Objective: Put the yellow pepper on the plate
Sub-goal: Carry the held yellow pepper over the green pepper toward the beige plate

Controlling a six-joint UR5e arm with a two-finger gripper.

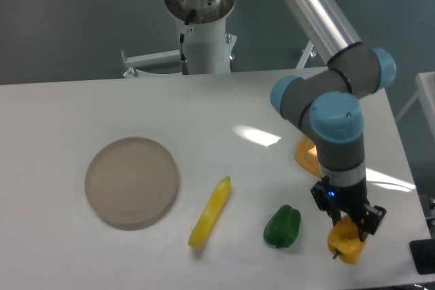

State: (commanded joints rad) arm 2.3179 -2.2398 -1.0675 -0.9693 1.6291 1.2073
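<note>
From the fixed camera, the arm reaches down over the right front part of the white tabletop point(102, 100), and its pincer point(349, 225) is closed around the yellow pepper point(343, 244), the dark fingers gripping the pepper's upper part while its lower lobes and short dark stem show below them. Whether the pepper touches the tabletop or hangs above it cannot be told. Just left of it lies a green pepper point(283, 226), apart from the pincer. Further left, a long slim yellow piece point(210, 212) lies at a slant near the middle front. The plate point(131, 181) sits well apart on the left, bare, with nothing on it. Behind the arm's wrist, an orange wedge point(305, 155) is partly hidden by the arm.
</note>
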